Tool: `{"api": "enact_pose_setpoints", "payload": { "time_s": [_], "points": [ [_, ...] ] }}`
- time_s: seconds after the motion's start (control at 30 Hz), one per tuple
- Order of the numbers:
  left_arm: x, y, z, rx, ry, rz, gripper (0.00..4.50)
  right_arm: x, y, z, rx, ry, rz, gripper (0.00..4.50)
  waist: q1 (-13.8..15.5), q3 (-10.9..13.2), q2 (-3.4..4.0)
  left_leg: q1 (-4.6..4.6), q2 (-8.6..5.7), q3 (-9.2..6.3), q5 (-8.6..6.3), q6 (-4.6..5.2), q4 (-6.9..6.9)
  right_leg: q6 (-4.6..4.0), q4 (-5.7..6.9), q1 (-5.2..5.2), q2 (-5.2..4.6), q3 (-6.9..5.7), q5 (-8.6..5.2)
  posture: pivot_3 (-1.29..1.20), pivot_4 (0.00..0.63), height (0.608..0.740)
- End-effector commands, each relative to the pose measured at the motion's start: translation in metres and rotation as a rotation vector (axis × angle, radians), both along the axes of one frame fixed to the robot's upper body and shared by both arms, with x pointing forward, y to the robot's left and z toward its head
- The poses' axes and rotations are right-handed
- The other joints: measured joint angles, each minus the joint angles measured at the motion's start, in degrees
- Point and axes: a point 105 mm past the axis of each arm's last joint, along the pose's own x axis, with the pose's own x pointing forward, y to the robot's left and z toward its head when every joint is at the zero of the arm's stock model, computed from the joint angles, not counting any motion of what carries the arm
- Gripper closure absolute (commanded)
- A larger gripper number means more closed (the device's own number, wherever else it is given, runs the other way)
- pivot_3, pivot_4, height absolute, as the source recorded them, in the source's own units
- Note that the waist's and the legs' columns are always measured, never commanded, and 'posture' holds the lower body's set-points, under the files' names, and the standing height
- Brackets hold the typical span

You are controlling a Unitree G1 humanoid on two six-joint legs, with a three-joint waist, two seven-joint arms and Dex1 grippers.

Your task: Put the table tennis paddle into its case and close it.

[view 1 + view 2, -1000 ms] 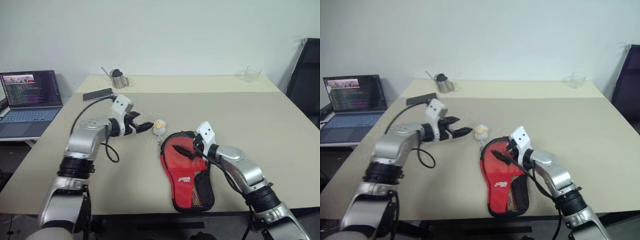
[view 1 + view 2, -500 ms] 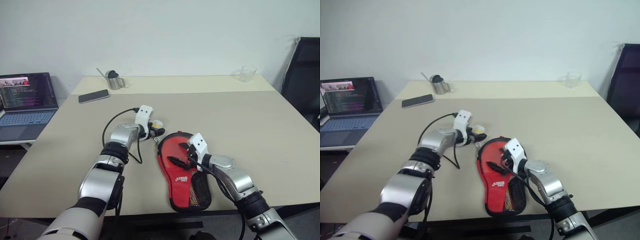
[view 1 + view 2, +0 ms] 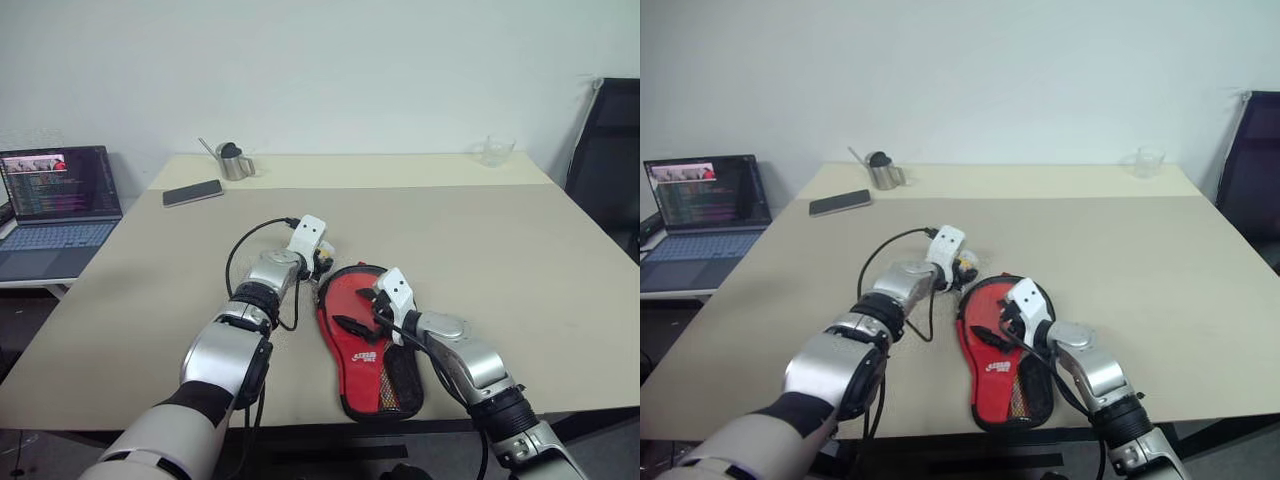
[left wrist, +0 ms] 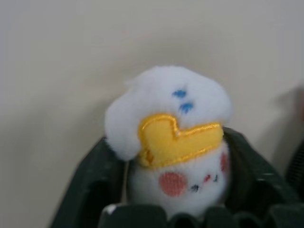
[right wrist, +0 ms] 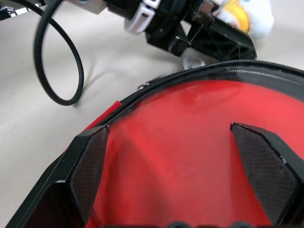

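The case [image 3: 350,350] lies flat near the table's front edge, red side with white logo and mesh pocket up, black zip rim [image 5: 199,71] around it. Its small white charm [image 4: 166,118], with a yellow patch, sits at the far end of the case. My left gripper [image 3: 322,262] is closing on the charm, one black finger at each side. My right gripper [image 3: 358,310] hovers open over the red face of the case, fingertips [image 5: 95,142] spread wide just above the fabric. The table tennis paddle is hidden.
A laptop [image 3: 55,195] stands on a side table at the left. A phone [image 3: 193,192] and a metal cup [image 3: 234,160] lie at the back left, a clear glass [image 3: 494,150] at the back right. A black chair [image 3: 605,160] stands to the right.
My left arm has reached forward and rightward to the charm, and its fingers are closing around it. The right gripper has stayed open over the case. The camera has shifted a little.
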Motion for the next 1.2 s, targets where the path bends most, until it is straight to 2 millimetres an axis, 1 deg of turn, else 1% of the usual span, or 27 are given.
{"api": "enact_pose_setpoints", "payload": {
  "time_s": [0.03,0.13,0.17,0.2,0.33,0.43,0.57,0.87,0.97,1.03,1.13,1.2],
  "points": [
    [0.009,0.004,0.022,0.127,-0.108,0.007,3.06,-0.007,0.000,0.003,-0.001,-0.002,0.017,0.00,-0.12,0.00,0.00,0.03,0.01,0.03,0.00,0.00,-0.01,0.00,0.02,0.00,0.01,0.02,0.00,0.00,0.150,0.740],
    [0.011,0.002,0.027,0.175,-0.140,-0.001,3.98,-0.009,-0.001,0.004,-0.003,0.003,0.014,0.00,-0.13,0.00,0.00,0.04,0.05,0.04,0.00,0.00,-0.01,0.00,0.02,-0.02,0.07,0.03,0.00,0.00,0.150,0.740],
    [0.011,0.001,0.028,0.186,-0.146,-0.003,4.16,-0.010,-0.001,0.004,-0.006,0.003,0.016,0.00,-0.11,0.00,0.00,0.03,0.05,0.04,0.00,-0.01,-0.01,0.00,0.02,-0.02,0.07,0.02,0.00,0.00,0.150,0.740],
    [0.012,0.000,0.028,0.208,-0.157,-0.005,4.21,-0.011,-0.003,0.004,-0.013,0.007,0.020,0.00,-0.06,0.00,-0.01,0.02,0.04,0.04,0.00,-0.01,-0.01,0.00,0.01,-0.03,0.07,0.02,0.00,0.00,0.150,0.740],
    [0.013,-0.003,0.030,0.276,-0.191,-0.018,4.21,-0.016,-0.006,0.003,-0.027,0.019,0.020,0.00,0.06,0.00,-0.01,-0.02,0.01,0.03,0.00,-0.01,-0.01,0.00,-0.03,-0.03,0.07,0.00,0.00,0.00,0.150,0.740],
    [0.014,-0.009,0.036,0.328,-0.237,-0.040,4.21,-0.020,-0.009,0.002,-0.033,0.031,0.016,0.00,0.10,0.01,-0.01,-0.05,0.02,0.03,0.00,-0.01,-0.01,0.00,-0.04,-0.04,0.07,-0.02,0.00,0.00,0.150,0.740],
    [0.015,-0.016,0.044,0.343,-0.270,-0.047,4.21,-0.028,-0.012,0.002,-0.031,0.049,0.012,0.00,0.09,0.00,-0.02,-0.07,0.02,0.02,0.00,0.00,-0.01,0.00,-0.05,-0.05,0.07,-0.03,0.00,0.00,0.150,0.740],
    [0.016,-0.032,0.055,0.528,-0.376,-0.104,4.21,-0.048,-0.020,-0.002,-0.039,0.086,-0.027,0.00,0.23,0.00,-0.04,-0.08,0.02,0.03,0.00,0.00,-0.01,0.01,-0.05,-0.04,0.17,-0.04,0.00,0.00,0.150,0.740],
    [0.016,-0.041,0.063,0.600,-0.432,-0.130,4.21,-0.055,-0.022,-0.004,-0.036,0.101,-0.040,0.00,0.28,0.00,-0.04,-0.08,0.02,0.03,0.00,0.00,-0.01,0.01,-0.05,-0.04,0.17,-0.05,0.00,0.00,0.150,0.740],
    [0.016,-0.044,0.067,0.616,-0.452,-0.136,4.21,-0.059,-0.021,-0.004,-0.031,0.113,-0.045,0.00,0.27,0.01,-0.04,-0.09,0.02,0.03,0.00,0.00,-0.01,0.01,-0.05,-0.04,0.18,-0.05,0.00,0.00,0.150,0.740],
    [0.015,-0.058,0.073,0.650,-0.512,-0.170,4.21,-0.071,-0.018,-0.007,-0.036,0.135,-0.025,0.00,0.31,0.01,-0.05,-0.09,0.02,0.03,-0.01,0.01,-0.01,0.01,-0.05,-0.04,0.18,-0.05,-0.01,0.00,0.150,0.740],
    [0.011,-0.074,0.077,0.659,-0.566,-0.213,4.21,-0.075,-0.019,-0.007,-0.036,0.142,-0.029,0.00,0.35,0.01,-0.05,-0.09,0.02,0.03,-0.01,0.01,-0.01,0.02,-0.06,-0.03,0.18,-0.06,-0.01,0.00,0.150,0.740]
  ]
}}
